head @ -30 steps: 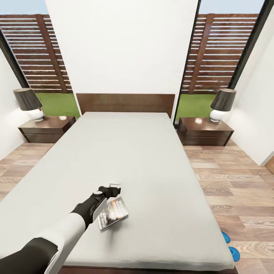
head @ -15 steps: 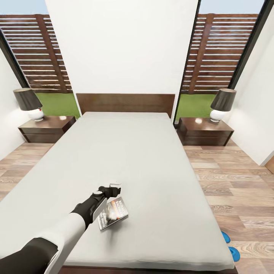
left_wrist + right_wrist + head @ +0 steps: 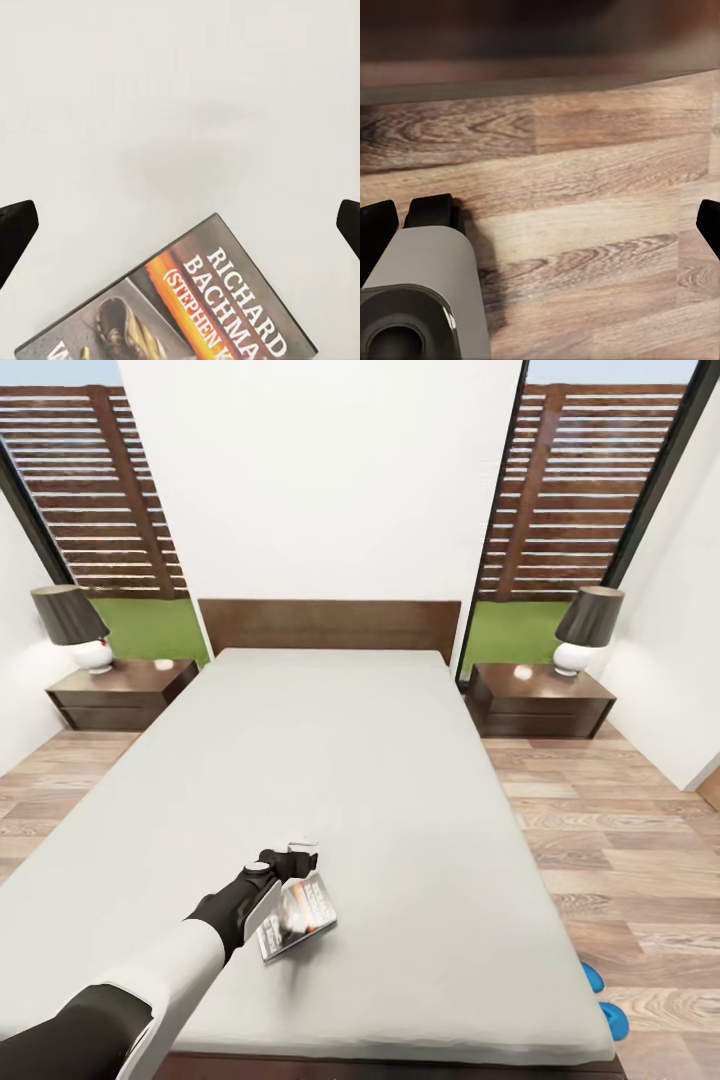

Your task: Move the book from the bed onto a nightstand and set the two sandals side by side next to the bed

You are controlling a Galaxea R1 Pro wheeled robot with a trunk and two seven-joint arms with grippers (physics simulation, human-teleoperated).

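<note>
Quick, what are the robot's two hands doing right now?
Left gripper: open, over the book, holding nothing.
Right gripper: open, empty, above the floor.

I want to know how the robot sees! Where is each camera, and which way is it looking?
Head view: sits on the robot's head, looking forward and down over the bed to both nightstands; the left arm reaches out to the book.
Left wrist view: sits by the left claw, looking down at the book on the mattress; two dark fingertips show at the edges.
Right wrist view: sits by the right claw, looking down at the wood floor; fingertips and a grey robot part show.
Shared: head and left wrist both see the book.
</note>
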